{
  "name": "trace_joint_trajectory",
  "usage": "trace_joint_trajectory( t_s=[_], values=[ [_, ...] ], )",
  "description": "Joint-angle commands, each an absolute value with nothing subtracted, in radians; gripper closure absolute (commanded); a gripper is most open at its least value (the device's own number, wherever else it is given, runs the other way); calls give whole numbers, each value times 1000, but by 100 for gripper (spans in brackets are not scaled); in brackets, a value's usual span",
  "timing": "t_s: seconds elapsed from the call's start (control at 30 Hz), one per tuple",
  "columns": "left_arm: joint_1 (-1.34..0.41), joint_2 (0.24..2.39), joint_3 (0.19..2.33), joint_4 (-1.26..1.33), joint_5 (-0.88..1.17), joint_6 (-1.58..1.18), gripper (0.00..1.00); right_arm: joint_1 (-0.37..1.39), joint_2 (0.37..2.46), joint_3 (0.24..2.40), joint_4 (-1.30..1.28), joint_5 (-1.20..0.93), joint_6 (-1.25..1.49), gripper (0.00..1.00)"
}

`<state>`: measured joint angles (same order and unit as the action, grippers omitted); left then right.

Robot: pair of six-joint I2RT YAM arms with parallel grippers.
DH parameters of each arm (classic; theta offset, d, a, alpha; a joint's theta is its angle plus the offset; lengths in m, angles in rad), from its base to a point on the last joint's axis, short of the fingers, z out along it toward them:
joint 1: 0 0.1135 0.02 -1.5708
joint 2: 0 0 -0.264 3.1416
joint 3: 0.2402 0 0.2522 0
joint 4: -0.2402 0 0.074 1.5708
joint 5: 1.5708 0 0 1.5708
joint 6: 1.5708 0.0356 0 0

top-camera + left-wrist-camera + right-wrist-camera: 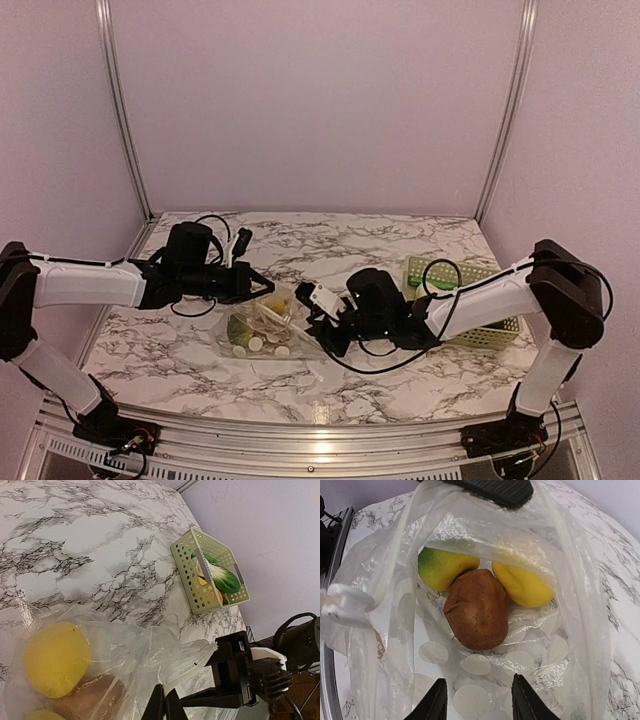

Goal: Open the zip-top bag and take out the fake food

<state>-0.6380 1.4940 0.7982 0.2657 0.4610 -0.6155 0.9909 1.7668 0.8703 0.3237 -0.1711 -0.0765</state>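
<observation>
The zip-top bag point(262, 328) lies mid-table, clear with white dots, its mouth held open. My left gripper point(267, 288) is shut on the bag's upper edge; in the left wrist view its fingers point(165, 706) pinch the plastic point(150, 655). My right gripper point(322, 325) is open at the bag's mouth. In the right wrist view its fingertips point(480, 700) stand apart over the dotted bag point(485, 665), short of the fake food: a brown piece point(477, 607), a green-yellow piece point(445, 567) and a yellow piece point(522, 585). A yellow piece also shows through the bag in the left wrist view point(55, 657).
A pale yellow-green lattice basket point(487, 325) stands at the right, under the right arm. In the left wrist view the basket point(192, 582) holds a green leafy piece point(222, 577) and an orange one. The table's near edge rail point(300, 440) runs below the bag.
</observation>
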Motion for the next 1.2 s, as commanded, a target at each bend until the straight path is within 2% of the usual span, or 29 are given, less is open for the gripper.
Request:
trace_joint_trajectory(
  t_s=[0.0, 0.3, 0.8, 0.97, 1.17],
  values=[
    [-626, 1471, 762, 309, 446, -649, 100, 999, 1707, 853, 293, -176, -83, 58],
    [-625, 1555, 698, 474, 485, -737, 100, 1004, 1772, 1055, 230, -182, -129, 58],
    [-606, 1598, 623, 608, 510, -793, 100, 1011, 1929, 1129, 242, -196, -161, 59],
    [-605, 1609, 619, 622, 516, -793, 100, 1011, 1985, 1153, 262, -179, -151, 54],
    [-606, 1617, 618, 626, 515, -789, 100, 1012, 2043, 1187, 263, -181, -143, 38]
  ],
)
